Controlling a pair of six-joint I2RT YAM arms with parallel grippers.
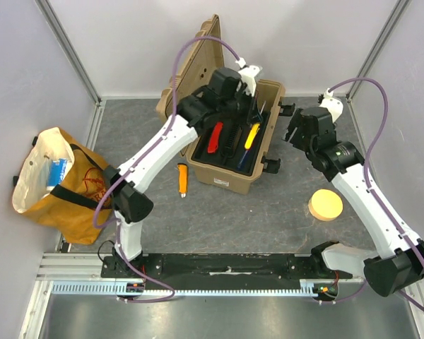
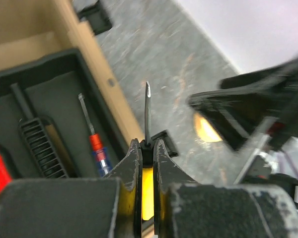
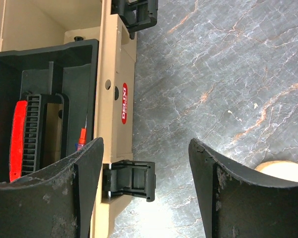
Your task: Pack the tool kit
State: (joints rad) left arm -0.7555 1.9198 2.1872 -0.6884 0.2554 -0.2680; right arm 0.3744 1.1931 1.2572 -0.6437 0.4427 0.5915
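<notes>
The toolbox [image 1: 230, 182] stands open near the tabletop's far edge, its inner tray [image 2: 59, 99] partly filled. The right hand [image 3: 146, 144] hangs apart beside it. The left hand [image 2: 147, 146] is clamped on the yellow screwdriver [image 2: 147, 116] over the right-edge rim. Move inboard, lay flat, then release.

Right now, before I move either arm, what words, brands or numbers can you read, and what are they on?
"DELIXI" (sideways white letters, probably but not sharp enough to be sure): red oval badge on the tan side wall of the toolbox.
Blue packet in the cloth bag: print too small to read.
Nothing else legible.
</notes>
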